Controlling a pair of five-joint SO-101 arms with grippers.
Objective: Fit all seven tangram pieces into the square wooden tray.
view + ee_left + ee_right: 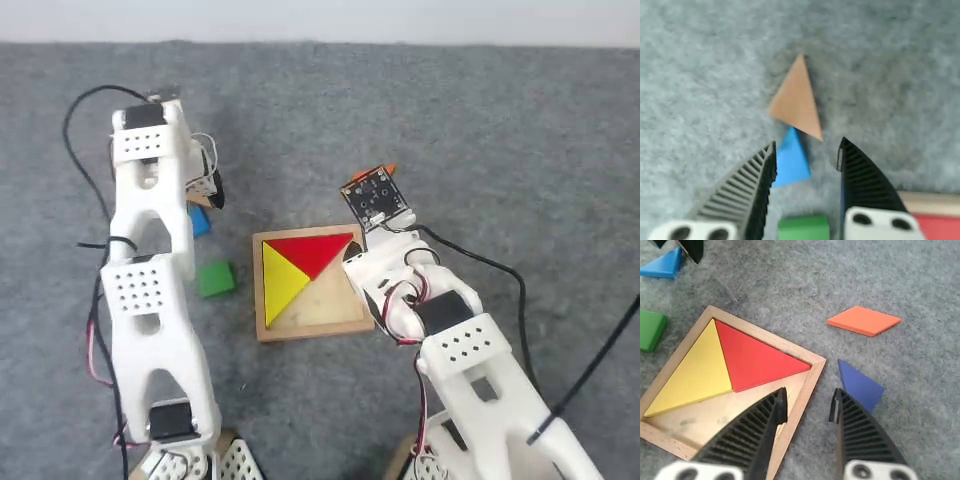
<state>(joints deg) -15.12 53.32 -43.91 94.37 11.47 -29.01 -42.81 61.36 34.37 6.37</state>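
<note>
Right gripper (810, 392) over wooden tray (817, 365) rim (yellow triangle (695, 372), red triangle (752, 360) inside)

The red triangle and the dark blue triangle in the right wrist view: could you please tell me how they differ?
The red triangle lies inside the wooden tray, edge to edge with the yellow triangle. The dark blue triangle lies outside the tray on the grey carpet. The red triangle also looks clearly larger than the dark blue triangle. Both are triangles lying flat.

pale wooden tray (805, 390) on rough grey carpet (480, 130), ribbed black fingers (755, 432).
</note>
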